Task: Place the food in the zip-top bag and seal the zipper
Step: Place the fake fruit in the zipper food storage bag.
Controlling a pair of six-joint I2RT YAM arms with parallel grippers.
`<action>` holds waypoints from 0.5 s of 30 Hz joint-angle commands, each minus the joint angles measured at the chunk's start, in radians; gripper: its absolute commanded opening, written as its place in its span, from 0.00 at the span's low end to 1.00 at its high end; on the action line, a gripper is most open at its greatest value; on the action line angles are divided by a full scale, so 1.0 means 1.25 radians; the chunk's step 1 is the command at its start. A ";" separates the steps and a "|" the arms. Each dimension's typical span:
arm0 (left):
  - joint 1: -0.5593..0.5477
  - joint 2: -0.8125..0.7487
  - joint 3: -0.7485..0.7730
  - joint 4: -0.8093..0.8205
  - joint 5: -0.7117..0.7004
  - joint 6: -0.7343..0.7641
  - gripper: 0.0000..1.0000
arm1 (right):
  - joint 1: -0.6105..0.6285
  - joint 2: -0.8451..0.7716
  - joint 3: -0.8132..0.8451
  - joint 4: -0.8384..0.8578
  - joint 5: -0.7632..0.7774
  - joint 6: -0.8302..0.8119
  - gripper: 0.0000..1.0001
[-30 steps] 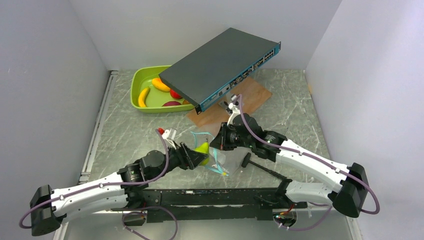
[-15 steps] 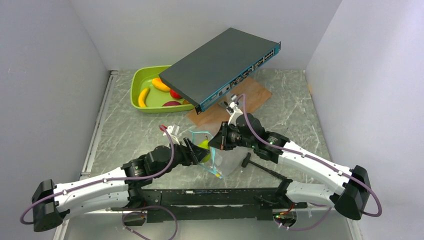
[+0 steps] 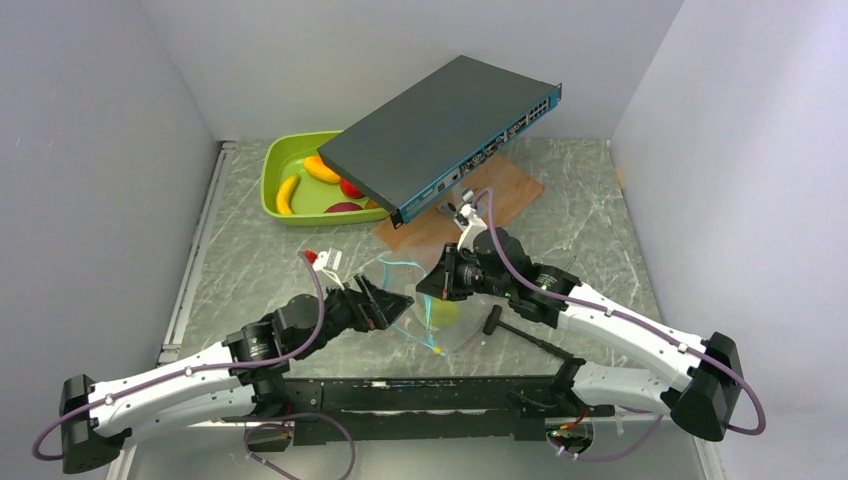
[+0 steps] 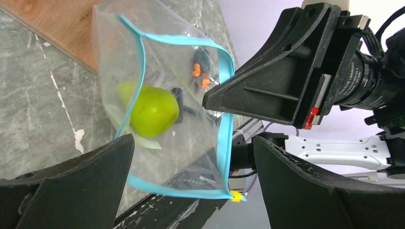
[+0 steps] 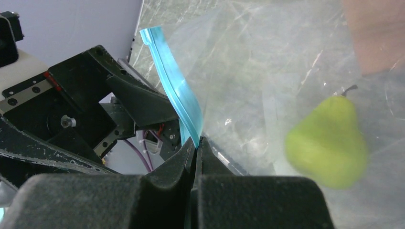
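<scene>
Since a moment ago the left gripper (image 3: 388, 305) has let go of the green pear (image 4: 152, 110); its jaws now stand wide apart and empty, just outside the mouth of the bag (image 3: 458, 328). We see the pear lying inside the bag, low against its clear wall. The right gripper (image 5: 196, 143) is clamped tight on the zipper (image 4: 142, 62), pinching one side of the teal strip and holding the mouth up and open above the worktop (image 3: 260, 270). We judge the task to be at an early stage: one piece is in, while two bananas (image 3: 287, 194) and some red pieces (image 3: 350, 188) lie in the lime-green tray (image 3: 275, 165) at the back left, partly hidden under a dark flat metal box (image 3: 440, 125), and the zipper is unsealed. The bag is thin, crinkly and see-through, so it sags where nothing holds it. The pear is smooth, glossy and rounded with a small dark stem. The worktop looks like grey veined stone, hard and flat.
</scene>
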 commanded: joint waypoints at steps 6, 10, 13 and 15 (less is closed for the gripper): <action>-0.002 -0.066 0.033 -0.107 -0.006 0.043 1.00 | 0.002 -0.021 -0.003 0.011 0.048 -0.028 0.00; -0.002 -0.130 0.067 -0.239 -0.055 0.057 1.00 | 0.003 -0.028 -0.009 0.000 0.088 -0.034 0.00; -0.002 -0.149 0.077 -0.339 -0.094 0.027 1.00 | 0.003 -0.035 -0.021 0.005 0.101 -0.039 0.00; -0.002 -0.155 0.083 -0.398 -0.115 0.008 1.00 | 0.003 -0.034 -0.017 -0.002 0.108 -0.046 0.00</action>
